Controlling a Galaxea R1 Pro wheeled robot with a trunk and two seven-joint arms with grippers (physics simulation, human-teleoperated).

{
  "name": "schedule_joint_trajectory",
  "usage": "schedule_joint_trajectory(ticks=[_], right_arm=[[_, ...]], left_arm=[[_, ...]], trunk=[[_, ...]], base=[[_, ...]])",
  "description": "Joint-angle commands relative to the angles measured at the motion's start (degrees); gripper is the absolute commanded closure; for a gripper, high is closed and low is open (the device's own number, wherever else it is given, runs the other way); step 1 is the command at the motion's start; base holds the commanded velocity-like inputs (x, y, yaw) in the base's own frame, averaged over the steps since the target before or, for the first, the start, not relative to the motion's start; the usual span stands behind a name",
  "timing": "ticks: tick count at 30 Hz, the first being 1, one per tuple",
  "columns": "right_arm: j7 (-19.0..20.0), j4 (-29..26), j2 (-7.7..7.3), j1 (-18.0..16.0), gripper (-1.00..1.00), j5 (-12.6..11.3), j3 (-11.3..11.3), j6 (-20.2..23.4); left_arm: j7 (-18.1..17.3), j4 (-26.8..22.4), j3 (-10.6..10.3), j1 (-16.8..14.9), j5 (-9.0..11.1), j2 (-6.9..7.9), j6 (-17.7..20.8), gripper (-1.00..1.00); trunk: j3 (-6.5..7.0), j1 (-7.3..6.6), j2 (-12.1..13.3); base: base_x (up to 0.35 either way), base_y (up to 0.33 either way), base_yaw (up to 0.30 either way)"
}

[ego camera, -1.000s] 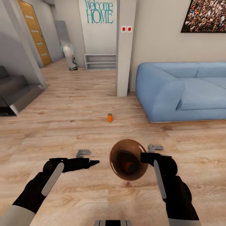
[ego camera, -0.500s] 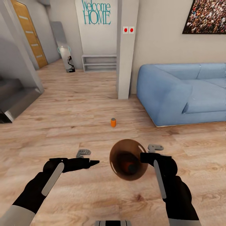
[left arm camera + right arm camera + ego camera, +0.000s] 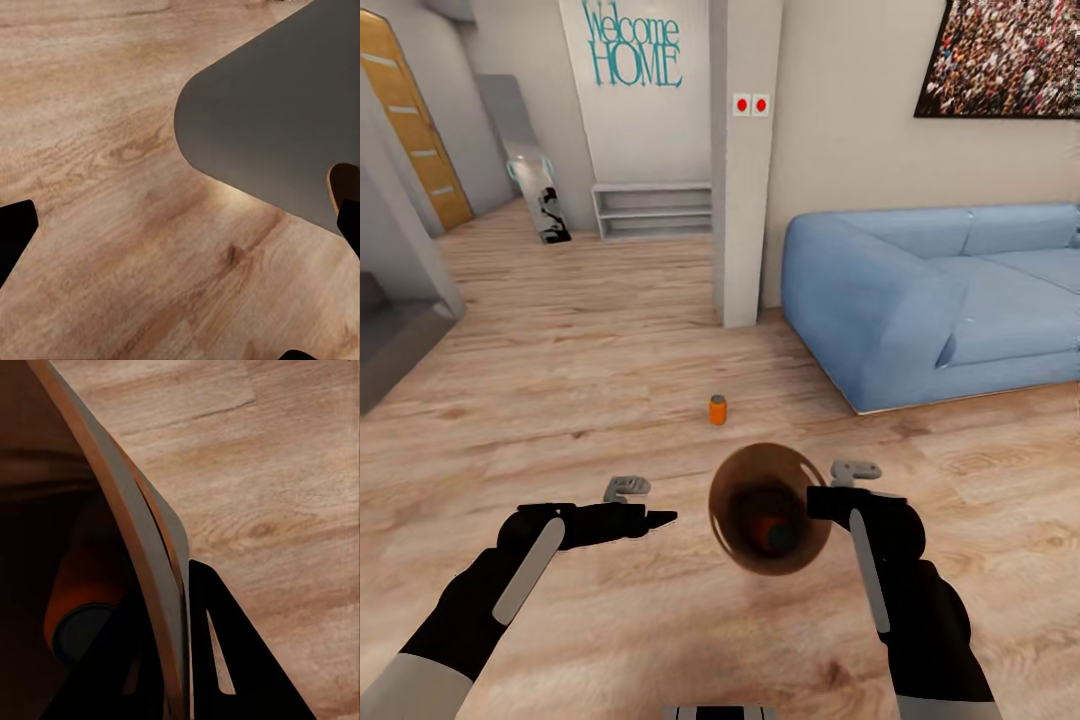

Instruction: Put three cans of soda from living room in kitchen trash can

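Right claw (image 3: pixel 822 503), seen from the head camera, pinched the rim of the tash can (image 3: pixel 768 508), a brown wooden bucket held above the plank floor (image 3: pixel 610 380) with its mouth tipped toward the camera; an orange soda can lay inside it (image 3: pixel 765 527). Left claw (image 3: pixel 650 519) was held out just left of the bucket, gripping nothing, its fingers spread wide apart. Another orange soda can (image 3: pixel 718 409) stood upright on the floor ahead, between a grey pillar (image 3: pixel 738 200) and the robot, with a blue sofa (image 3: pixel 920 300) to its right. From the left wrist camera, dark fingertips (image 3: pixel 15 232) framed wooden floor and a grey rounded panel (image 3: pixel 277 120). From the right wrist camera, a dark finger (image 3: pixel 225 660) pressed against the bucket's thin wall (image 3: pixel 124 510), and the orange can (image 3: pixel 86 592) rested inside.
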Motion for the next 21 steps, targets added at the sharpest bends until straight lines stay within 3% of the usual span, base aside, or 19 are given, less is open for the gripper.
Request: schedule_joint_trajectory(ticks=[1,21], right_arm=[[0.2,0.0,0.01,0.0,1.00,-1.1,0.0,0.0],[0.2,0.0,0.01,0.0,1.00,-1.1,-0.1,0.0]], left_arm=[[0.0,0.0,0.0,0.0,0.0,0.00,0.0,-1.00],[0.0,0.0,-0.1,0.0,0.0,0.00,0.0,-1.00]], trunk=[[0.07,0.00,0.0],[1.38,0.00,0.0]], base=[[0.257,0.280,-0.179],[0.258,0.276,-0.180]])
